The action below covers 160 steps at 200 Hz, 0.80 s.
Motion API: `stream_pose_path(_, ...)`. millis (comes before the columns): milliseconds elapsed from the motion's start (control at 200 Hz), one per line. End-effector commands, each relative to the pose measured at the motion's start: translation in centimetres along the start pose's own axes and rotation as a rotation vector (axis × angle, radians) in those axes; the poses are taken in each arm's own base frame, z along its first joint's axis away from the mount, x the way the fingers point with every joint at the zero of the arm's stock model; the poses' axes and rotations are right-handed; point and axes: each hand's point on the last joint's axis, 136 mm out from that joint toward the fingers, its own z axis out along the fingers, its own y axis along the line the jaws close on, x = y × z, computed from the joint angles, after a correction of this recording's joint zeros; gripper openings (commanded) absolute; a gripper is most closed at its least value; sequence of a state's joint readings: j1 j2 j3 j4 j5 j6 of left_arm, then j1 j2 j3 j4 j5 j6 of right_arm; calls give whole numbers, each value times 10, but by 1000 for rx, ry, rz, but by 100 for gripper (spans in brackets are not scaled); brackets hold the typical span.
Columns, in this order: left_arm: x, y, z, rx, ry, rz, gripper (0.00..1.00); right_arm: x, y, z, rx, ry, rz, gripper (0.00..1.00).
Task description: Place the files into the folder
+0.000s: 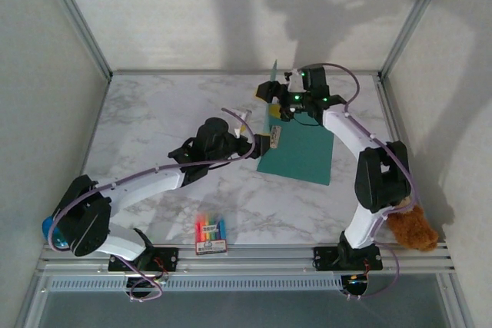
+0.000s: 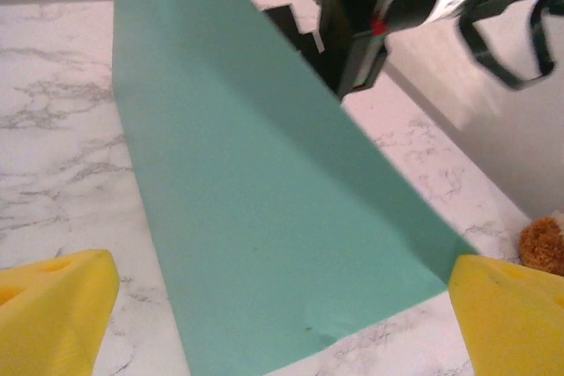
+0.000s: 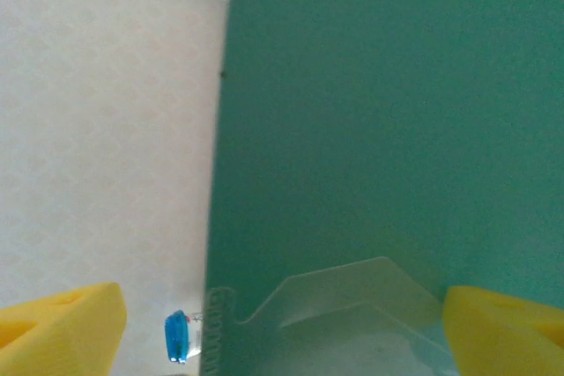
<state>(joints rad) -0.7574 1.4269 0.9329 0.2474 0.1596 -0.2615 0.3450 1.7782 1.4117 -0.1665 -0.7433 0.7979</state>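
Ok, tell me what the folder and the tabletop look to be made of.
The folder: thin, flexible plastic by the look, matte teal; in the left wrist view it shows a crisp straight fold and no gloss. The tabletop: white marble pattern with grey veins, smooth; possibly printed laminate rather than stone, which the pictures cannot settle.

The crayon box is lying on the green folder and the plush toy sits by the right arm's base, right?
Not quite: the crayon box lies on the bare table, apart from the folder, as the top view shows. The plush toy part holds.
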Motion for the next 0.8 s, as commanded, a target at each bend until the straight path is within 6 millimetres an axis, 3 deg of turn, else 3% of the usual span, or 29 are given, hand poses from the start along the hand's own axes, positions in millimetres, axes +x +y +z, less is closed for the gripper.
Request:
stream_pose_path(0,-17,-2,-10,4,-44,6,95,-9,15,14,-30,-12,-22,93)
stream_pose_path(170,-25,0,-18,9,-56,-25,94,-6,14,31,-30,13,-18,93)
stream_pose_path(295,-23,17,-13,-26,-44,-72,90,-4,13,41,-31,28,-14,93)
stream_pose_path(606,-15,64,-9,-69,-12,-211,53,-3,13,36,-1,24,-31,94)
stream_pose_path(796,5,92,-3,-87,47,-284,42,-2,13,22,39,9,-58,94)
